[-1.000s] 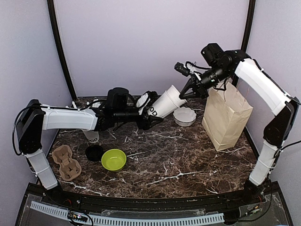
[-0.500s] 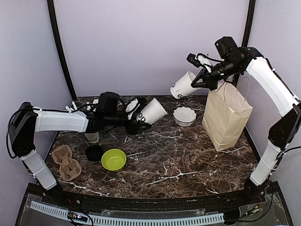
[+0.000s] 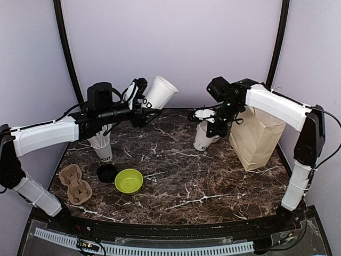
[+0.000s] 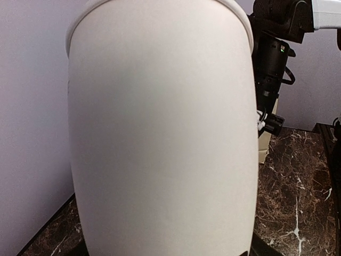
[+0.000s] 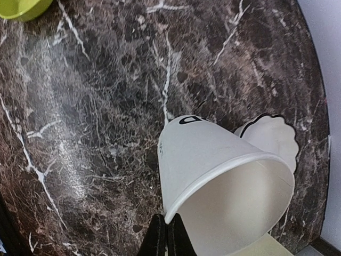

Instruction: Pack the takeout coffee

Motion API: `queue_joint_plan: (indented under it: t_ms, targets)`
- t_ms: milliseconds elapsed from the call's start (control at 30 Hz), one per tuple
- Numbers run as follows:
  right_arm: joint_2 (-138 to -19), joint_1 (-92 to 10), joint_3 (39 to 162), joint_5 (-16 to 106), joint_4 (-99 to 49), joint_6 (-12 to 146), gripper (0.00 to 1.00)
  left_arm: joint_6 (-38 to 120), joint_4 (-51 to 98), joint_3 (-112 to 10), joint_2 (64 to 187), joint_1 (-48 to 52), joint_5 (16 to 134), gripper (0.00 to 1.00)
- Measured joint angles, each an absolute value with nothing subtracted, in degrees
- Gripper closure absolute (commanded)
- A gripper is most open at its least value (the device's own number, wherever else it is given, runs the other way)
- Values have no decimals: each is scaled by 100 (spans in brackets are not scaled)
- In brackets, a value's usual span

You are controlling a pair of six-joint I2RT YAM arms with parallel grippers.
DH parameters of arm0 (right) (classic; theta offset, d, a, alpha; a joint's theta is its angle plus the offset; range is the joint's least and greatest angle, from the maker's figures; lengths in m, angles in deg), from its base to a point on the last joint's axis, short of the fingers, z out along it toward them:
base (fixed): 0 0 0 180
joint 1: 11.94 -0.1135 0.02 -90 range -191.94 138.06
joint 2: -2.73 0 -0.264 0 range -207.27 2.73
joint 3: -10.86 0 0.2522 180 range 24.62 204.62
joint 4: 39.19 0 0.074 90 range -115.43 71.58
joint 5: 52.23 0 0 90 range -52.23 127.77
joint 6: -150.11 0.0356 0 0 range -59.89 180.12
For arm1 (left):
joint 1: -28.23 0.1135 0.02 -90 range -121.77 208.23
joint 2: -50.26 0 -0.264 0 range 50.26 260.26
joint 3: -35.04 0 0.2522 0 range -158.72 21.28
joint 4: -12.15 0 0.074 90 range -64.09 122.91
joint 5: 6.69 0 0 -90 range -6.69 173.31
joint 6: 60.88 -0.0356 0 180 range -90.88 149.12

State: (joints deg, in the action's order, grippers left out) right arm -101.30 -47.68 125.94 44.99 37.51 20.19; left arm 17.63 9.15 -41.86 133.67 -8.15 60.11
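**cupjockey:** Where are the coffees at right now?

**me:** Split between my hands, neither one packed yet. My left gripper (image 3: 143, 101) is clamped around the raised white paper cup (image 3: 159, 92). That cup is tipped with its mouth up and to the right, well above the dark marble table (image 3: 176, 186). My right gripper (image 5: 167, 237) is pinched shut on the rim of the lower white paper cup with dark lettering (image 5: 213, 165). It leans near the brown paper bag (image 3: 256, 140), and a small white scalloped dish (image 5: 274, 136) peeks out from behind it. Can't tell if its base is actually on the marble. Neither cup has a lid. One round black plastic lid (image 3: 106, 172) lies beside the lime-green bowl (image 3: 129, 181).

**cupjockey:** Any tips for setting that one down?

**me:** My take: get it upright first, base flat, and only then let go. A rim pinch is a skinny hold, so no twisting or the paper will probably buckle. Stay off the bag and the dish. On the left, squeeze gently, since these walls likely crush easily.

**cupjockey:** What's changed?

**me:** A second ago both cups were together, low over the back of the table, with both grippers on them. Half a second ago my right had its cup high up, left of the bag, and now it's down low. My left has swung its cup up and back to the left.
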Motion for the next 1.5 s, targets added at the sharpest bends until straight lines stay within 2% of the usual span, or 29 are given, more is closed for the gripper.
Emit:
queue_joint_plan:
  t_ms: [200,367,467,667,800,1067,1400,1500]
  targets:
    - [-10220,-4878,11888,4071,3587,1965,100,1934,758,-4207,13354,-815,6033,30]
    - [-10272,-4926,11805,3942,3502,1925,69,1990,649,-4207,13354,-813,6030,30]
    - [-10272,-4956,11880,3966,3541,1849,61,1988,629,-4207,13361,-800,6030,29]
    - [-10248,-4908,12752,4510,3841,1761,64,1984,625,-4207,13461,-791,6011,28]
    - [-10148,-4626,13938,5218,3985,1696,64,1977,666,-4212,13647,-758,5991,28]
    - [-10006,-3853,15337,6912,4005,1829,44,1975,955,-4433,13960,-725,5864,28]
    - [-10790,-4712,15731,7561,3933,1991,44,1969,1280,-4625,14084,-725,5792,27]
    - [-11024,-4766,15836,7596,3834,2039,51,1966,1291,-4627,14086,-725,5720,27]
